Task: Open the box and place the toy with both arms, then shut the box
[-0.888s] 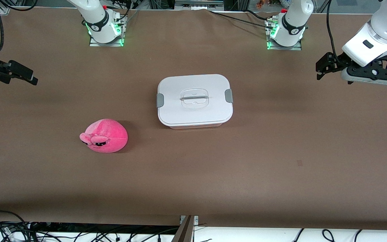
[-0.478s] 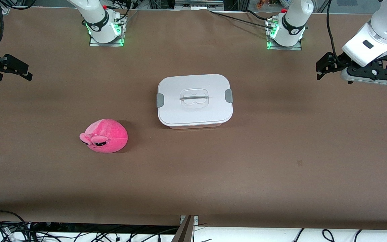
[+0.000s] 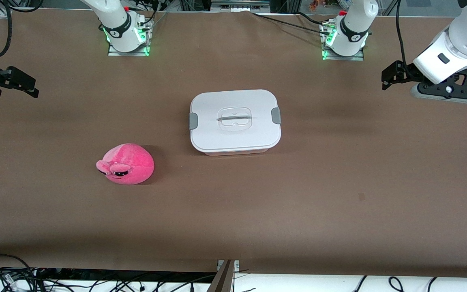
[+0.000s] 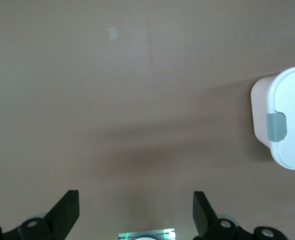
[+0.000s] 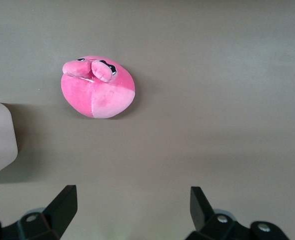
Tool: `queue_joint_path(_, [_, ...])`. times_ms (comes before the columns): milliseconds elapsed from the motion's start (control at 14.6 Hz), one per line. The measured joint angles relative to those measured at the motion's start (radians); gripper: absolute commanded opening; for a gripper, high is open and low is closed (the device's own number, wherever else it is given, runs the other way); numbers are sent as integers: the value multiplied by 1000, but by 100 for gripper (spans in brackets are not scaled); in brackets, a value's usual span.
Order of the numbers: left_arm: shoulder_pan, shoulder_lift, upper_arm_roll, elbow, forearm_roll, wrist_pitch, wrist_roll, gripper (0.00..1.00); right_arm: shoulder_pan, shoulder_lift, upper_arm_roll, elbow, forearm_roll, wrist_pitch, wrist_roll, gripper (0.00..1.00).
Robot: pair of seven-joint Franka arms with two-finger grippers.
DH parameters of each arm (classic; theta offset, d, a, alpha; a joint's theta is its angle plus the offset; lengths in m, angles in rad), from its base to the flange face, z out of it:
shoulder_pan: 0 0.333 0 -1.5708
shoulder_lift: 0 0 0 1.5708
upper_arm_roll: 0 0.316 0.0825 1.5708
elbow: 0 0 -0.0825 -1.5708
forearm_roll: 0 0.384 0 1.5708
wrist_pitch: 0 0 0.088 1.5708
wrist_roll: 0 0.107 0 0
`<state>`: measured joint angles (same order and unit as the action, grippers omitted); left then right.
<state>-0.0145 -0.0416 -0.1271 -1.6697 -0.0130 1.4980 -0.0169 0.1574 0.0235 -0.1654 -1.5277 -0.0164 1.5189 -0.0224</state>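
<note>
Box [image 3: 235,121] sits lidded mid-table; toy [image 3: 125,164] lies nearer the front camera, toward the right arm's end. Left gripper [image 4: 136,212] and right gripper [image 5: 130,207] hover over opposite table ends, jaws released, empty.

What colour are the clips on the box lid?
Grey, on a white lid; the clip shows best in the left wrist view.

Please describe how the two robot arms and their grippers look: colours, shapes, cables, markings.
Both arms are white, rounded, with dark joint rings; green lights glow at their bases. The left gripper and right gripper are black, with two flat fingers. Black cables run along each arm.
</note>
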Motion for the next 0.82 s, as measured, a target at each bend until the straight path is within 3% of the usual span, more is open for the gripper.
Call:
queue_joint_path(410, [-54, 47, -80, 4, -12, -13, 122, 100, 5, 19, 1, 0, 4, 19, 0, 100])
queue_joint_path(819, [-283, 172, -138, 113, -24, 54, 266, 100, 4, 19, -1, 0, 4, 22, 0, 100])
